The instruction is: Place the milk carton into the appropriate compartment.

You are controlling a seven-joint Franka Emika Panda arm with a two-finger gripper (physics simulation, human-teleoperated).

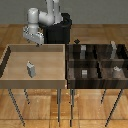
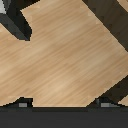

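The job has not really started yet: the milk carton is not picked up and is not in any box part, so grabbing it, carrying it over and setting it down are all left to do. The biggest thing is the light wooden tray on thin legs, on the exterior view's left. Only the milk carton is in it, standing up near the middle of the floor, well apart from the walls. Just beside the tray, on the exterior view's right, is the dark wooden box, split by dividers into four parts. Each part holds a grey thing, like the small block in the near part next to the tray and the tall thin one in the far part at the other side. I think one of these parts is where the carton belongs, but the pictures are too blurry to say which. The white robot arm stands behind the tray on a black base. Its claw hangs over the back edge of the tray, well apart from the carton and holding nothing. In the wrist view you see only floor and dark edges, with the claw's tips barely peeking in, far apart, so the claw is open.
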